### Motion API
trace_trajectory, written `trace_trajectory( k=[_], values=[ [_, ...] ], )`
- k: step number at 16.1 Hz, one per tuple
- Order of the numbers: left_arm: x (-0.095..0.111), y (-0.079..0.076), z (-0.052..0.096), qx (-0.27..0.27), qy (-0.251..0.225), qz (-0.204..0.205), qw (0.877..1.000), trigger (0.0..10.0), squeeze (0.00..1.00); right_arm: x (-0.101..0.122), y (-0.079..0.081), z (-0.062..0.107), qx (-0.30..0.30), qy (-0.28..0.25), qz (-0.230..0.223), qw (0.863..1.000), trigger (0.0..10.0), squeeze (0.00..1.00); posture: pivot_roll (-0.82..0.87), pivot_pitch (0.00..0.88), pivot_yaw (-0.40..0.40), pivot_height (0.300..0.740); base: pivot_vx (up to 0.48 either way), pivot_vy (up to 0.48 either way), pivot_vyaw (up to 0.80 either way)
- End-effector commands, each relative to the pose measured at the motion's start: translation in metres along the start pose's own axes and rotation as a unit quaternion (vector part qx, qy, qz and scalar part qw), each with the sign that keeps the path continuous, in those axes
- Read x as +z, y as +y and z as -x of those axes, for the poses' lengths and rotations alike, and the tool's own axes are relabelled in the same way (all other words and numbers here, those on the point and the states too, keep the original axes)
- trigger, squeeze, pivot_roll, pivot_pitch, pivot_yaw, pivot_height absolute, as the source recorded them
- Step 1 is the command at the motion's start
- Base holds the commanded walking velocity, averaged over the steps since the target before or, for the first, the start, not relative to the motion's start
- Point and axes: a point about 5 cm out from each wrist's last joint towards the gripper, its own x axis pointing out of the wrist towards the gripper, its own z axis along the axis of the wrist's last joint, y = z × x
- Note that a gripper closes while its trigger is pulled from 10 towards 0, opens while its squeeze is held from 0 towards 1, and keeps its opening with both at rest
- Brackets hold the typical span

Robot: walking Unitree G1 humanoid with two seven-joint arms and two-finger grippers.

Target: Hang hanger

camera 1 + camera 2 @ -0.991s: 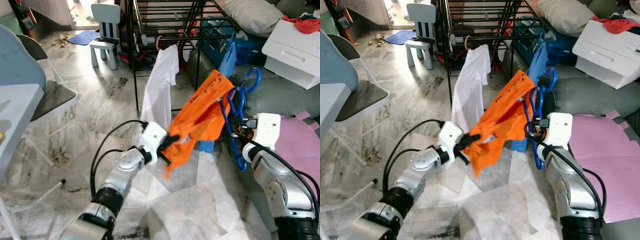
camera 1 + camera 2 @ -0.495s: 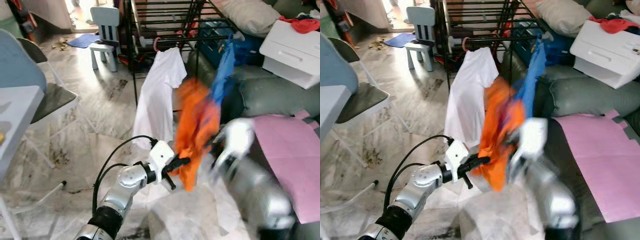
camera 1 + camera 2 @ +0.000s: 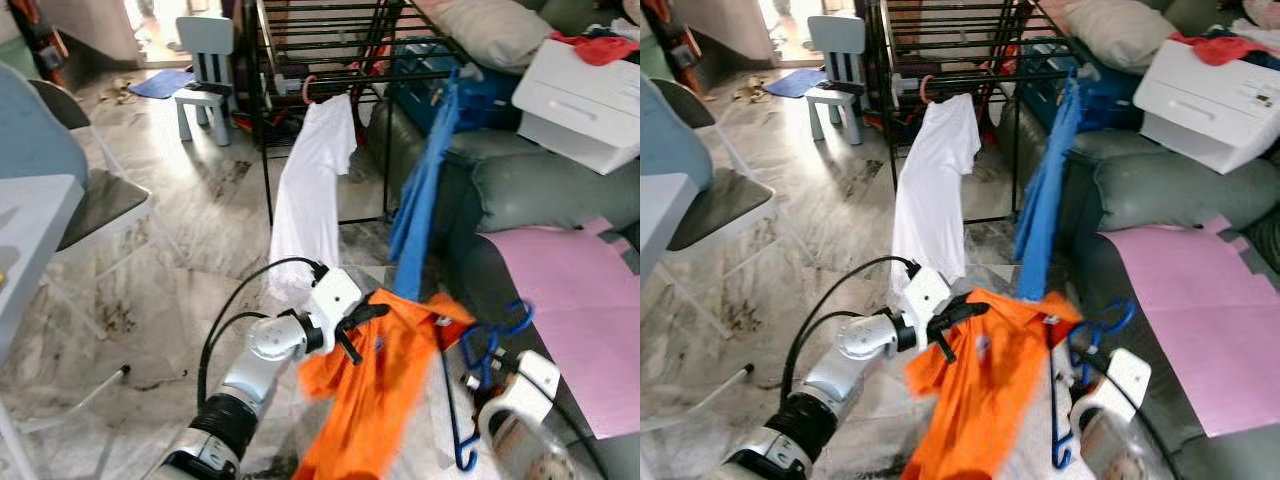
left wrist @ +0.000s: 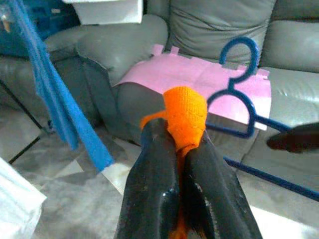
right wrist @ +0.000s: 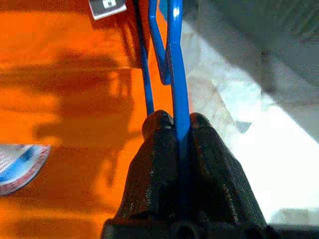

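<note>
Right gripper [image 5: 175,130] jaws pinch the blue hanger [image 3: 472,380] wire; thin, stiff, light, likely slippery. Left gripper [image 4: 177,144] jaws clamp a fold of the orange shirt [image 3: 375,390], soft and floppy. Rack [image 3: 330,75] stands well beyond both jaws.

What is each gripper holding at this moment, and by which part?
The left gripper pinches a bunched fold at the upper edge of the orange knit garment. The right gripper clamps a thin bar of the blue plastic hanger.
</note>
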Motion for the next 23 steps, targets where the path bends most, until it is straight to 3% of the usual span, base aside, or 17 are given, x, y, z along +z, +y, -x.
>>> trace_trajectory(
  k=[1,3,4,7,9,10,12,15,17,19,20,22,23],
  values=[
    [0.015,0.006,-0.001,-0.002,-0.026,-0.029,0.999,10.0,0.0,0.024,-0.012,0.001,-0.042,-0.056,-0.017,0.997,10.0,0.0,-0.05,0.0,-0.021,0.74,0.0,0.0,0.0],
    [0.013,0.007,0.001,-0.004,-0.023,-0.028,0.999,10.0,0.0,0.053,-0.017,0.003,-0.076,-0.118,-0.011,0.99,10.0,0.0,-0.05,0.0,-0.02,0.74,0.0,0.0,0.0],
    [0.012,0.007,0.001,-0.004,-0.023,-0.028,0.999,10.0,0.0,0.056,-0.017,0.004,-0.077,-0.122,-0.01,0.989,10.0,0.0,-0.05,0.0,-0.02,0.74,0.0,0.0,0.0],
    [0.007,0.004,0.002,-0.017,-0.016,-0.025,0.999,10.0,0.0,0.119,-0.008,0.016,-0.066,-0.268,-0.07,0.959,10.0,0.0,-0.05,0.0,-0.018,0.74,0.0,0.0,0.0],
    [0.006,-0.004,0.0,-0.042,-0.012,-0.023,0.999,10.0,0.0,0.146,0.011,0.023,0.009,-0.32,-0.11,0.941,10.0,0.0,-0.05,0.0,-0.016,0.74,0.0,0.0,0.0],
    [0.001,-0.012,-0.002,-0.068,-0.003,-0.033,0.997,10.0,0.0,0.16,0.043,0.031,0.107,-0.34,-0.102,0.929,10.0,0.0,-0.05,0.0,-0.015,0.74,0.0,0.0,0.0],
    [-0.005,-0.022,-0.003,-0.096,0.011,-0.043,0.994,10.0,0.0,0.159,0.08,0.042,0.21,-0.337,-0.064,0.915,10.0,0.0,-0.05,0.0,-0.019,0.74,0.0,0.0,0.0],
    [-0.012,-0.028,-0.003,-0.11,0.033,-0.057,0.992,10.0,0.0,0.15,0.099,0.052,0.299,-0.322,-0.061,0.896,10.0,0.0,-0.05,0.0,-0.015,0.74,0.0,0.0,0.0],
    [-0.015,-0.029,-0.004,-0.116,0.044,-0.061,0.99,10.0,0.0,0.145,0.111,0.062,0.355,-0.32,-0.03,0.878,10.0,0.0,-0.05,0.0,-0.011,0.74,0.0,0.0,0.0],
    [-0.014,-0.03,-0.005,-0.122,0.041,-0.061,0.99,10.0,0.0,0.145,0.111,0.06,0.343,-0.329,-0.006,0.88,10.0,0.0,-0.05,0.0,-0.01,0.74,0.0,0.0,0.0],
    [-0.015,-0.032,-0.006,-0.133,0.046,-0.058,0.988,10.0,0.0,0.144,0.109,0.057,0.303,-0.361,0.084,0.878,10.0,0.0,-0.05,0.0,-0.007,0.74,0.0,0.0,0.0],
    [-0.015,-0.033,-0.007,-0.138,0.047,-0.048,0.988,10.0,0.0,0.135,0.111,0.055,0.298,-0.356,0.131,0.876,10.0,0.0,-0.05,0.0,-0.009,0.74,0.0,0.0,0.0],
    [-0.016,-0.033,-0.007,-0.135,0.046,-0.04,0.989,10.0,1.0,0.128,0.11,0.053,0.299,-0.347,0.141,0.877,10.0,0.0,-0.05,0.0,-0.012,0.74,0.0,0.0,0.0]
  ],
)
